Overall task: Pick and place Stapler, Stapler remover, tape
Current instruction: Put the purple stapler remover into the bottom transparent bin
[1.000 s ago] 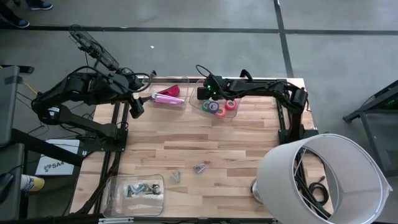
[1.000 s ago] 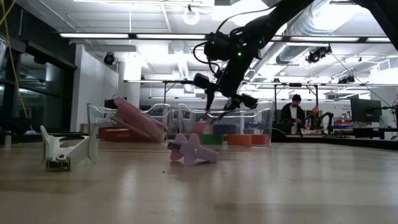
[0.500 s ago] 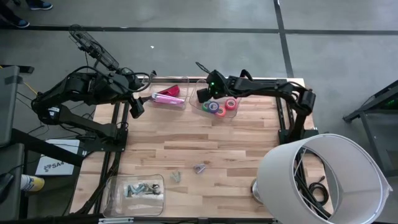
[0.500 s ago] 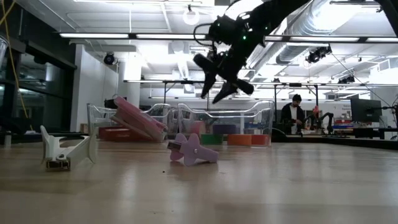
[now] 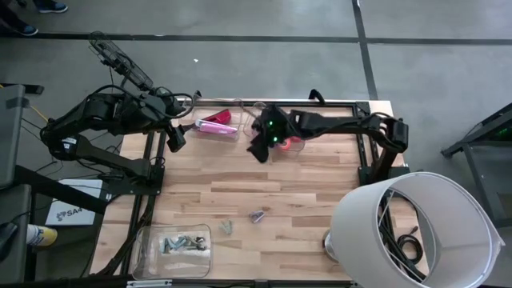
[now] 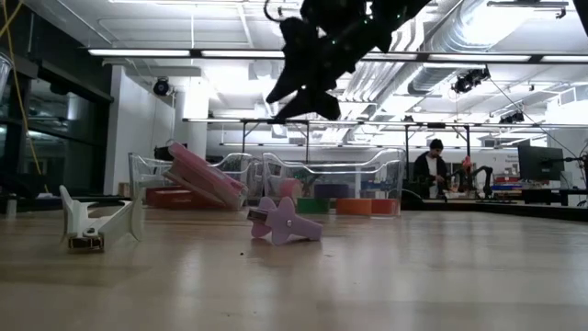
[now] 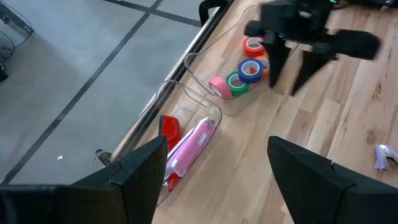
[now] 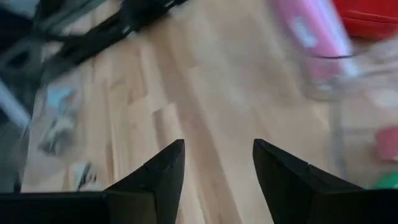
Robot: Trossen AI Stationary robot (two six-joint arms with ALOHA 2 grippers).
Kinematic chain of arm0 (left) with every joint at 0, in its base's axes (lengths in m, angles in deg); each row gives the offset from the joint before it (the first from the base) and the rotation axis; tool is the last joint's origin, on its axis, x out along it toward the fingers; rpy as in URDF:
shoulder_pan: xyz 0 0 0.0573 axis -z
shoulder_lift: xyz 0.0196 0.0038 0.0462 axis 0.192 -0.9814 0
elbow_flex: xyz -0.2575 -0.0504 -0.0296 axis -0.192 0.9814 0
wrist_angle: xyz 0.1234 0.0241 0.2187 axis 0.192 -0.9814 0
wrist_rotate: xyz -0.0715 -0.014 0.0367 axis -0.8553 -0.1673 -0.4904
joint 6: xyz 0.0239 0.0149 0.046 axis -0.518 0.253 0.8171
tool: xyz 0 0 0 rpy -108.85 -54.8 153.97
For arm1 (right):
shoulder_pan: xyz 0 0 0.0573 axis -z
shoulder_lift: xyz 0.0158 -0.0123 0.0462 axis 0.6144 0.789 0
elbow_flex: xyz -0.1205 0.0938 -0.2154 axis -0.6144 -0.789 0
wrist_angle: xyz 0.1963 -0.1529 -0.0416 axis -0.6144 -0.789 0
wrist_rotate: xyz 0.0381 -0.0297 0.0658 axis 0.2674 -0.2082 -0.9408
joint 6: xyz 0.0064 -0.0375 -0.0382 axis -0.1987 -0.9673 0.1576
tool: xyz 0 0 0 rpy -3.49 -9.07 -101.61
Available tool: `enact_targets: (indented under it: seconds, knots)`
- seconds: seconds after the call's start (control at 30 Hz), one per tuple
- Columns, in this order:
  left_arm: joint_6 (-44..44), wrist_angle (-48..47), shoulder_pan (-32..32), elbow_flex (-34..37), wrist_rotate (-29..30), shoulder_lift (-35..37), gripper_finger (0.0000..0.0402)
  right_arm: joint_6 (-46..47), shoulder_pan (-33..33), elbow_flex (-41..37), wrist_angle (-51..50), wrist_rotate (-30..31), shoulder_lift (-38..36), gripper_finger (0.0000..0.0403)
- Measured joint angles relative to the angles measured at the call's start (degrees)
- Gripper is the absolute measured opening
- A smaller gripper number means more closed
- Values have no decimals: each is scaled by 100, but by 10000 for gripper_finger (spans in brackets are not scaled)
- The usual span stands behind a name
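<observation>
The tape rolls (image 7: pixel 244 71), red, blue-purple, green and pink, lie in a clear bin (image 5: pixel 294 146) at the table's far edge. A pink stapler (image 7: pixel 191 148) leans in a second clear bin (image 5: pixel 218 126) beside a red one (image 7: pixel 169 129). A purple stapler remover (image 6: pixel 285 222) and a white one (image 6: pixel 96 223) rest on the wood (image 5: pixel 257 214). My right gripper (image 5: pixel 258 150) hangs open above the table, just near of the tape bin (image 6: pixel 299 90), holding nothing. My left gripper (image 5: pixel 177 139) waits open at the far left, past the stapler bin.
A clear tray (image 5: pixel 174 243) with several small items sits at the near left corner. A large white cylinder (image 5: pixel 416 232) fills the near right corner. Open wood lies between the bins and the two removers. A person (image 6: pixel 432 170) stands far off in the room.
My right gripper has risen from over the tape bin and swung toward the table's near edge, turning as it went. Its fingers stay apart and empty. The tape rolls, staplers and removers have stayed where they were.
</observation>
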Motion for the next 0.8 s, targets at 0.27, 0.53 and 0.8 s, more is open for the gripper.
enact_targets:
  seconds: [0.27,0.53,0.8]
  knots:
    - [0,0,-2,0,-4,2,273,-1038,-690,-27,-40,-114,0,181]
    - [0,0,-1,0,-7,0,273,-2238,-1430,-278,-299,150,0,186]
    - [0,-2,-2,0,-7,0,273,-2815,-1994,-738,-274,617,0,243]
